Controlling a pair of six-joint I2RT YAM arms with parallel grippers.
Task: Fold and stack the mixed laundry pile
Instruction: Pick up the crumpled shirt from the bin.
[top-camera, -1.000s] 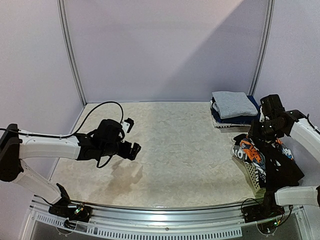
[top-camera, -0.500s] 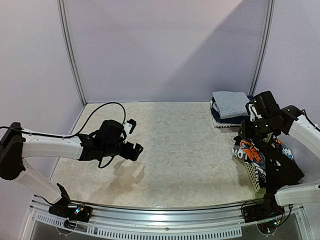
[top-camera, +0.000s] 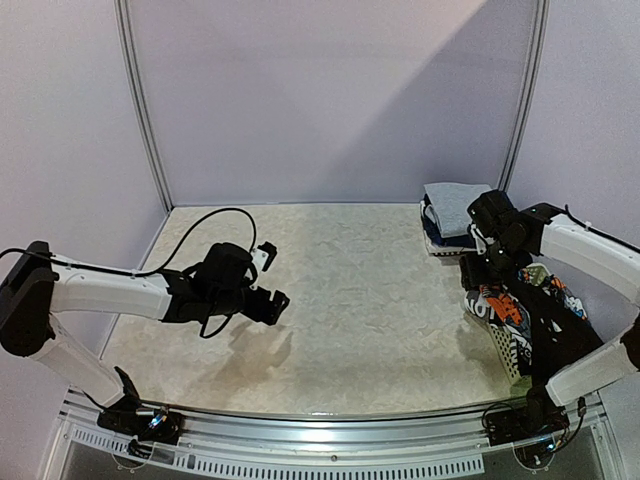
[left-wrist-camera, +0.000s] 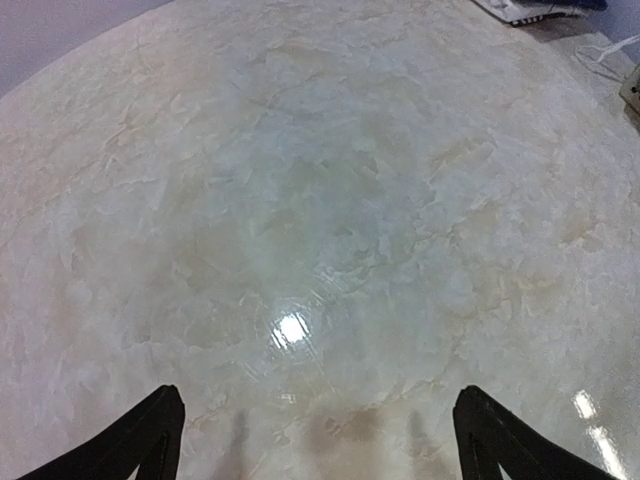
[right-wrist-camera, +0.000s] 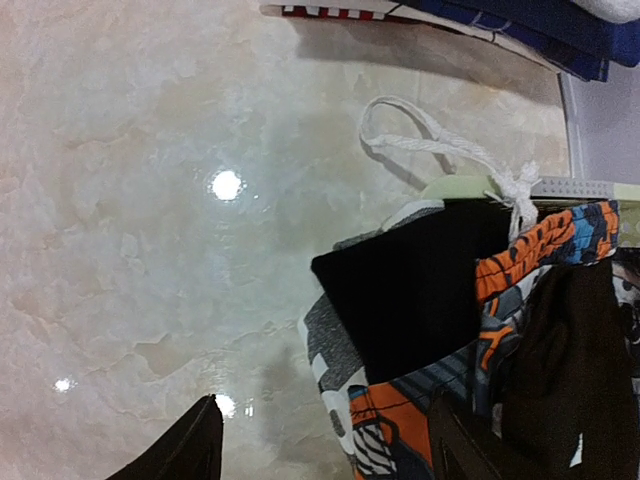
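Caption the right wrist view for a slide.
Right gripper, jaws apart, above an orange-printed garment and black cloth draped over the basket rim, white drawstring trailing onto the table.

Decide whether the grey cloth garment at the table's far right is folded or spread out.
Folded: the grey cloth garment lies as a compact, squared slab atop a stack of navy blue pieces.

Grey shirt (top-camera: 455, 205) folded atop navy pieces (right-wrist-camera: 520, 22), stacked just behind the basket (top-camera: 509, 354); orange printed garment (top-camera: 500, 305) and black top (top-camera: 555, 335) hang crumpled over the basket's rim
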